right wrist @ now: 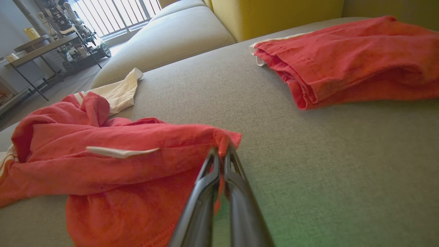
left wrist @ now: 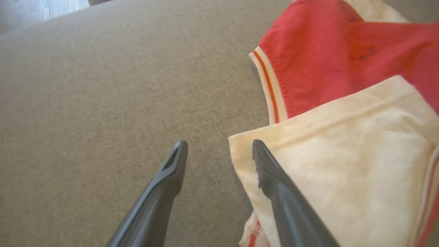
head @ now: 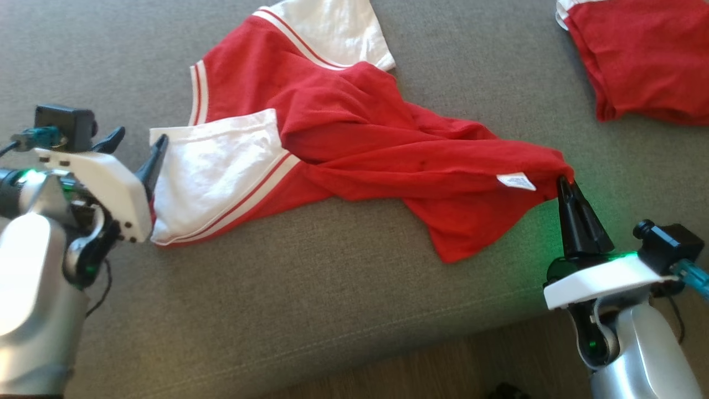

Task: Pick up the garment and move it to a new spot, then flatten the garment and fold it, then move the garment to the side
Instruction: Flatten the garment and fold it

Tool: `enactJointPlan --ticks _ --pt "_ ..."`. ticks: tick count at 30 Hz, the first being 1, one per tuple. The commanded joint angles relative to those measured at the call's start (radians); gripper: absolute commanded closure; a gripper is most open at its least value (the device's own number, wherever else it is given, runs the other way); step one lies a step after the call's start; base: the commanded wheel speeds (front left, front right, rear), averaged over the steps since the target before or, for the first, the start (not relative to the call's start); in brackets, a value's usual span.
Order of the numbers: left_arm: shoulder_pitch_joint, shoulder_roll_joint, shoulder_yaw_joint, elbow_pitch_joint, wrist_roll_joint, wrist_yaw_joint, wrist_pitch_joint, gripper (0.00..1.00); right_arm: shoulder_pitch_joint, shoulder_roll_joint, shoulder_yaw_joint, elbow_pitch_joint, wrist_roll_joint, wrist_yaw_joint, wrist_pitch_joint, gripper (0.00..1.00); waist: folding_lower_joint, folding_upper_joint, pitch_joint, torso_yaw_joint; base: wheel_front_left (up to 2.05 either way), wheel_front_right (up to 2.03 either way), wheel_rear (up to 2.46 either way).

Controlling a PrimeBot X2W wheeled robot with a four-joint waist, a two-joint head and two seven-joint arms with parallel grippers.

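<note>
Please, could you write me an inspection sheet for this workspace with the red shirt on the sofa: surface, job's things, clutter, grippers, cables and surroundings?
Surface: grey sofa seat, woven fabric.
Job's things: red shirt with white sleeves, crumpled, not yet flattened; white label showing.
Clutter: second red garment, folded, at the far right.
Grippers: left gripper open, one finger over the near white sleeve, the other over bare seat; right gripper shut on the shirt's corner.
Cables: thin dark cable hangs by the left wrist; teal plug at the right wrist camera.
Surroundings: yellow backrest, barred window, table, wooden floor.
</note>
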Motion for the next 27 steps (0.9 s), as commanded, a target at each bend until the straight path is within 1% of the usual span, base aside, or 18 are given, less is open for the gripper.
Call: enactJointPlan --ticks 1,4,13,16,19,20,22,23,24,25,26,27 --pt "-0.036 0.071 0.027 -0.033 -0.018 0.001 0.006 0.0 -0.024 -0.005 0.025 -0.036 0.011 0.0 -0.01 1.0 -0.0001 0.0 0.019 -0.014 0.0 0.0 0.0" --pt "-0.041 0.097 0.02 -0.023 -0.004 0.001 -0.005 0.0 -0.032 -0.005 0.031 -0.041 0.021 0.0 -0.01 1.0 -0.0001 0.0 0.036 -0.024 0.0 0.0 0.0" --pt "-0.047 0.093 0.002 -0.01 -0.026 0.001 -0.03 0.0 -0.042 -0.005 0.028 -0.038 0.027 0.0 -0.01 1.0 -0.0001 0.0 0.048 -0.027 0.0 0.0 0.0" --pt "-0.038 0.088 -0.011 -0.015 -0.044 0.001 -0.029 0.03 -0.041 -0.005 0.023 -0.035 0.023 0.0 -0.01 1.0 -0.0001 0.0 0.041 -0.023 0.0 0.0 0.0" --pt "-0.023 0.092 -0.027 -0.023 -0.06 0.0 -0.016 0.18 -0.042 -0.005 0.022 -0.035 0.022 0.0 -0.01 1.0 -0.0001 0.0 0.033 -0.019 0.0 0.0 0.0" --pt "-0.018 0.094 -0.031 -0.026 -0.063 0.0 -0.013 0.27 -0.042 -0.005 0.023 -0.036 0.021 0.0 -0.01 1.0 -0.0001 0.0 0.031 -0.018 0.0 0.0 0.0" --pt "-0.008 0.095 -0.037 -0.031 -0.071 0.0 -0.009 0.49 -0.042 -0.005 0.023 -0.036 0.021 0.0 -0.01 1.0 -0.0001 0.0 0.028 -0.016 0.0 0.0 0.0" --pt "-0.004 0.095 -0.04 -0.033 -0.077 0.0 -0.007 0.62 -0.042 -0.005 0.022 -0.037 0.02 0.0 -0.01 1.0 -0.0001 0.0 0.027 -0.015 0.0 0.0 0.0" --pt "-0.002 0.095 -0.043 -0.034 -0.08 0.0 -0.006 0.68 -0.042 -0.005 0.022 -0.038 0.019 0.0 -0.01 1.0 -0.0001 0.0 0.026 -0.015 0.0 0.0 0.0" --pt "0.0 0.096 -0.045 -0.034 -0.082 0.0 -0.006 0.8 -0.043 -0.005 0.022 -0.039 0.018 0.0 -0.01 1.0 -0.0001 0.0 0.026 -0.014 0.0 0.0 0.0" --pt "0.002 0.096 -0.048 -0.031 -0.086 0.0 -0.003 1.0 -0.043 -0.005 0.022 -0.04 0.018 0.0 -0.01 1.0 -0.0001 0.0 0.027 -0.014 0.0 0.0 0.0" --pt "0.003 0.095 -0.052 -0.029 -0.091 0.0 -0.002 1.0 -0.043 -0.005 0.023 -0.041 0.017 0.0 -0.01 1.0 -0.0001 0.0 0.027 -0.013 0.0 0.0 0.0"
